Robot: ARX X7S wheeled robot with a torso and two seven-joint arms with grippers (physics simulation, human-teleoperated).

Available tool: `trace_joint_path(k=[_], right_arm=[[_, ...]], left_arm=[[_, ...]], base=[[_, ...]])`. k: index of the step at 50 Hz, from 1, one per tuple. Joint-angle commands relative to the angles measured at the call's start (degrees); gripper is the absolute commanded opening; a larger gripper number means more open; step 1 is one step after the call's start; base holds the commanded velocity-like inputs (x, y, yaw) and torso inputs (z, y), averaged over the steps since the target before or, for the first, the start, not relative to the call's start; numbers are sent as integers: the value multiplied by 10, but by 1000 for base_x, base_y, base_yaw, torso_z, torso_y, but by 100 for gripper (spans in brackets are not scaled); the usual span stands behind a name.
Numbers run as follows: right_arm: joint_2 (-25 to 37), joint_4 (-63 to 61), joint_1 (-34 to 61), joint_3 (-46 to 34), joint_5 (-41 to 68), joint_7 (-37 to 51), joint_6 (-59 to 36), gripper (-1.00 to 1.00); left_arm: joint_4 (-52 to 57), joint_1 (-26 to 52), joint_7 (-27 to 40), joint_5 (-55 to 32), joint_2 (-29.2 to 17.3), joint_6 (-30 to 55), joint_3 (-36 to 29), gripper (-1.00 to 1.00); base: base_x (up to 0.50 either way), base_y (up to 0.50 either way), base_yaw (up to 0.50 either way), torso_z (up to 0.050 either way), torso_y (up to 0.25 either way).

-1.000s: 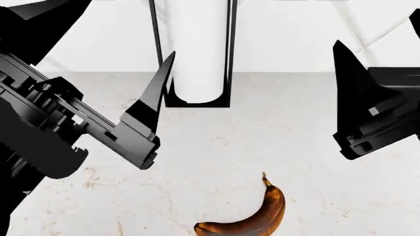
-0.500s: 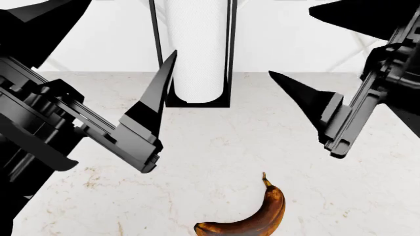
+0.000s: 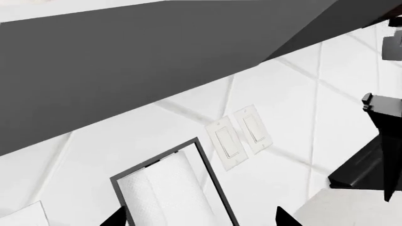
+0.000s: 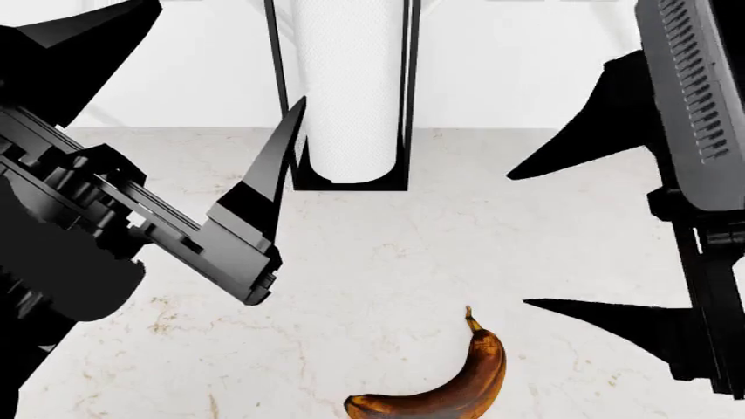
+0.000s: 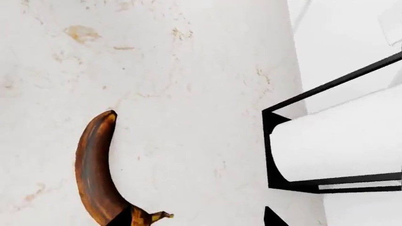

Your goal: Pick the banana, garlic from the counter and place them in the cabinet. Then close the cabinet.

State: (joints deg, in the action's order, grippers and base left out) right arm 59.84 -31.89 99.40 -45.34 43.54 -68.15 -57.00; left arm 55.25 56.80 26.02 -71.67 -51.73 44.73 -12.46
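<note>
Presently the banana [image 4: 448, 384] lies loose on the counter [image 4: 385, 262], ungrasped, just before the paper-towel roll [image 4: 349, 87] in its black frame; nothing has been stowed. Right gripper [image 4: 559, 236] stands above and beside the fruit with fingers spread and empty, while the left gripper [image 4: 274, 196] is held off to the side, its spread not determinable. Garlic is out of view, the cabinet's underside shows in the left wrist view, and the banana's lower end is cut off in the head view.

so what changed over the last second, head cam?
The right gripper swung round: it was off at the right edge with fingers pointing up, and now its open fingers point left, spread above the banana. Nothing was taken hold of or let go. The left gripper, the banana, and the paper-towel roll on the counter stayed put.
</note>
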Motion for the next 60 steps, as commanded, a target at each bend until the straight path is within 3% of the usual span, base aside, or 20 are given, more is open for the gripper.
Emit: trace_joint_path(k=[1,18,60], right_arm=[[10,-12,16,-48,-28,-80,46,100],[-14,-16,-32,-55,-23,-34,72,100],[-65,-16,-38,-183,-125,-86,72,100]], left_arm=[[-2,-9,0,5,-4,-2,-2,100],[0,-17,0,11,-3,-4,-11,100],[-5,-26,-1,14,-10,-17,-13,100]], base=[[0,0,0,0,0],[0,0,0,0,0],[0,0,0,0,0]])
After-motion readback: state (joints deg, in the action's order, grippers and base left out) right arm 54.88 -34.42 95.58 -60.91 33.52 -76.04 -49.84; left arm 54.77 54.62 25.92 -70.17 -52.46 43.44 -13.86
